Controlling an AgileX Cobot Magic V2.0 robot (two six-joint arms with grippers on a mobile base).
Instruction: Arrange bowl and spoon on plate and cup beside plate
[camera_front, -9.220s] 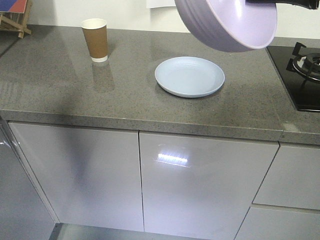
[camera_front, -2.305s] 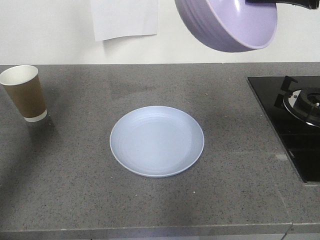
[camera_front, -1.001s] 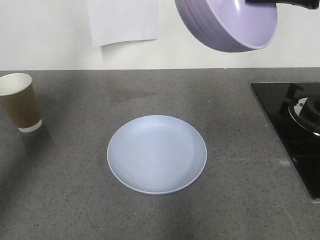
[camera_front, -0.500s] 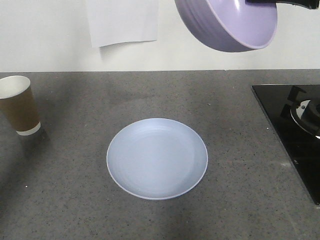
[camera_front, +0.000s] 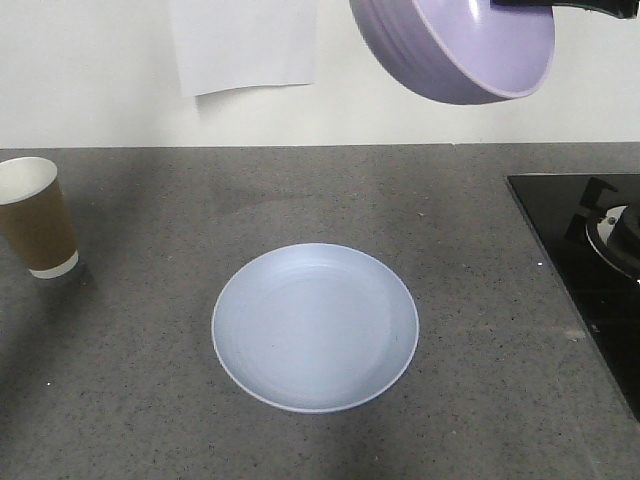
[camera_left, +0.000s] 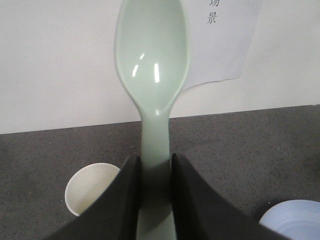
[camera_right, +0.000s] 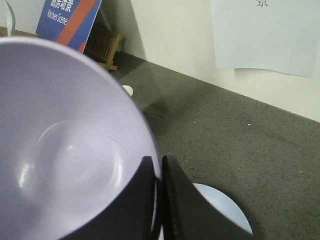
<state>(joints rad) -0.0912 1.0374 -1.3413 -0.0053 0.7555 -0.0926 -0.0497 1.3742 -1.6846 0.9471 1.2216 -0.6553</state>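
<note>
The pale blue plate lies bare in the middle of the grey counter. The brown paper cup stands upright at the far left, well apart from the plate. The lavender bowl hangs tilted high above the counter, and my right gripper is shut on its rim, one finger inside and one outside. Under it a slice of the plate shows. My left gripper is shut on the handle of the mint spoon, scoop pointing away. Below it are the cup and the plate's edge.
A black gas hob fills the counter's right end. A sheet of paper hangs on the white wall behind. A blue sign and a wooden rack stand at the counter's far left end.
The view has closed in on the counter: the plate looks larger and lower, the cup and hob have slid towards the frame edges. The bowl holds the same spot in the view.
</note>
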